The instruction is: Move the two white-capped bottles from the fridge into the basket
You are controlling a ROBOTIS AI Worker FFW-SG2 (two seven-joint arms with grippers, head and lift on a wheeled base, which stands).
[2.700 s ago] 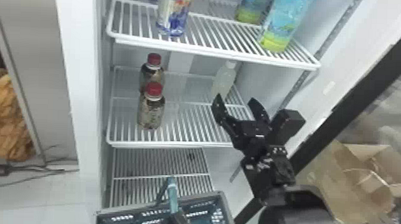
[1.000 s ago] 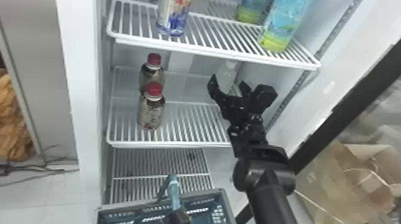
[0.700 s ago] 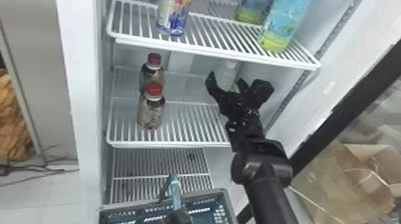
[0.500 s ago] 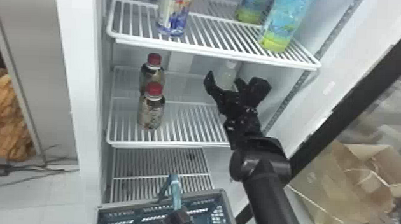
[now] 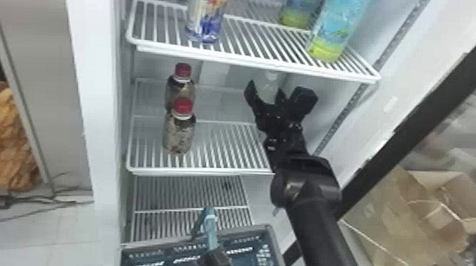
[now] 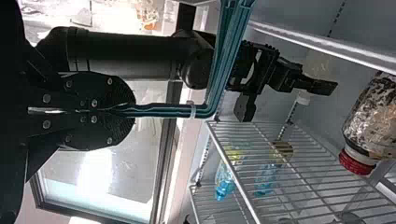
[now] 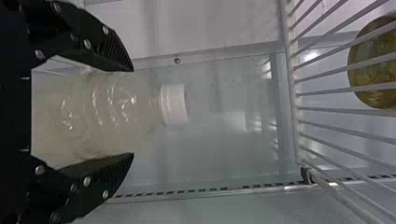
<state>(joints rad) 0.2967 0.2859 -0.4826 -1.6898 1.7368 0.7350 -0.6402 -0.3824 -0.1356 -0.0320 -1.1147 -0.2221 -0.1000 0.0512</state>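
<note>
– Checking progress: where is the clear plastic white-capped bottle (image 7: 102, 109)?
– Upright in the fridge, at the white wire middle shelf (image 5: 209, 172), between the widely spread fingers of the black right gripper (image 7: 133, 112). Nothing gripped there.
– And the black left gripper (image 6: 133, 110)?
– Closed on the teal handle (image 6: 163, 110) of the grey-and-blue plastic basket (image 5: 245, 230).
– Transfers done?
– For this bottle, positioning looks nearly complete; grasp, lift-out and release remain. Second bottle: location cannot be told, so at least one transfer is outstanding, possibly two.
</note>
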